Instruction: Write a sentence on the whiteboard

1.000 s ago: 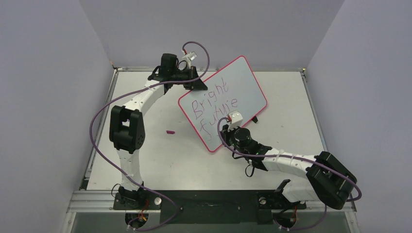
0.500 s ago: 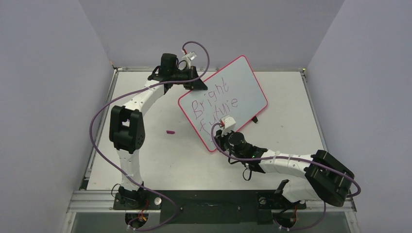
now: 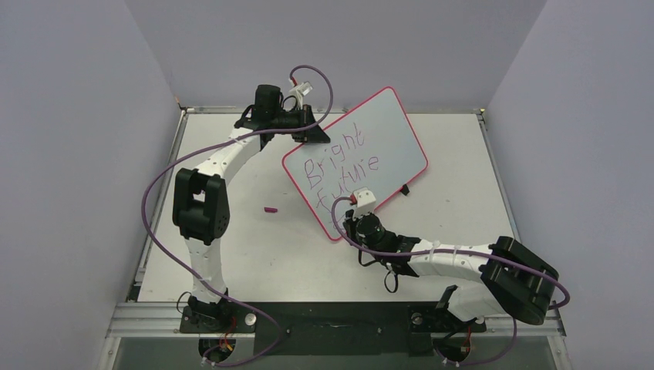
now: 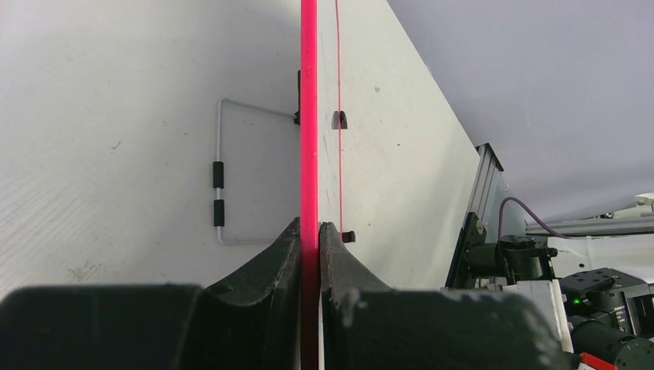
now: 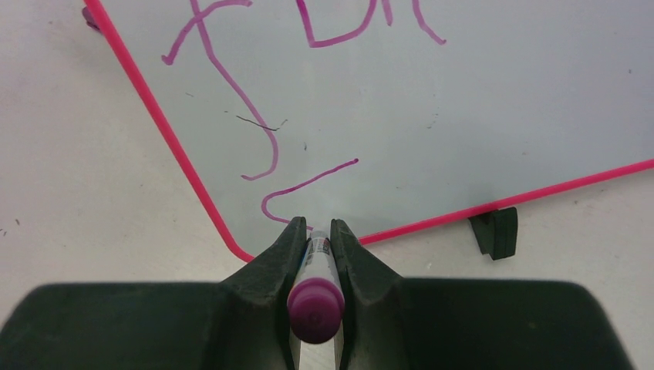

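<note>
The whiteboard (image 3: pixel 385 131), white with a pink-red frame, stands tilted mid-table. The sentence (image 3: pixel 339 163) reads "Bright" and "future" in magenta; a fresh curved stroke (image 5: pixel 297 189) sits near the board's lower corner. My left gripper (image 3: pixel 308 132) is shut on the board's upper left edge; the left wrist view shows the frame (image 4: pixel 308 116) edge-on between the jaws. My right gripper (image 3: pixel 348 218) is shut on a white marker with a purple end (image 5: pixel 315 304), its tip at the board by the end of the fresh stroke.
A small purple marker cap (image 3: pixel 270 208) lies on the table left of the board. A black clip foot (image 5: pixel 493 231) props the board's lower edge; a wire stand (image 4: pixel 220 181) shows behind it. Grey walls enclose the table.
My right gripper has moved left and down along the board toward its lower corner with the marker. The left arm and board have not moved.
</note>
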You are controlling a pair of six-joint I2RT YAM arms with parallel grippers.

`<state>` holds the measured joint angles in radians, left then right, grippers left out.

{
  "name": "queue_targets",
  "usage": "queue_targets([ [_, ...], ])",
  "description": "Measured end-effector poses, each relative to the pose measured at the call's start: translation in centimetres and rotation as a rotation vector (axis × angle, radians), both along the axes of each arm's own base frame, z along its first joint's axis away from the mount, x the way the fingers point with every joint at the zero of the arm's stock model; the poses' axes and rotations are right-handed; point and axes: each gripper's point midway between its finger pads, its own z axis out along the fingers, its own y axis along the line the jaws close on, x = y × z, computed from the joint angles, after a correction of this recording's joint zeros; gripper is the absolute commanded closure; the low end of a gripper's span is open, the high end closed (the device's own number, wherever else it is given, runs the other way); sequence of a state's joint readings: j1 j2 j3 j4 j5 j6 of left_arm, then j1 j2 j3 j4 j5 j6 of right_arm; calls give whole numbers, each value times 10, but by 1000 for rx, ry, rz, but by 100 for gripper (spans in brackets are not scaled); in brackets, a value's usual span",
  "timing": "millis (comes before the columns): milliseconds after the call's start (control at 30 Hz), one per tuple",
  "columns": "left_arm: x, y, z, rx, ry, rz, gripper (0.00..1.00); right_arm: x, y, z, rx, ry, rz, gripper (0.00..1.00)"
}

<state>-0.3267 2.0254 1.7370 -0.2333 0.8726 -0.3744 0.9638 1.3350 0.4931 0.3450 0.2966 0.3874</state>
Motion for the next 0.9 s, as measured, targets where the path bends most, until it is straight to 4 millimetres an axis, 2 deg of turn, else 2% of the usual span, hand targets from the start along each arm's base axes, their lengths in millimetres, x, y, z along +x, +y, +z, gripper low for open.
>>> queue_targets([
  [300, -1, 0, 1, -3, 2, 2, 100, 10, -26, -9, -60, 11, -108, 100],
  [400, -1, 0, 0, -3, 4, 2, 100, 12, -29, -6, -70, 7, -115, 100],
  [533, 0, 0, -1, -2, 12, 9, 100, 13, -31, 8, -58, -19, -111, 100],
  [733, -1, 0, -1, -3, 16, 10, 100, 18, -34, 47, 41, -83, -125, 100],
  [900, -1, 0, -1, -3, 16, 11, 100, 29, -42, 50, 52, -88, -161, 100],
])
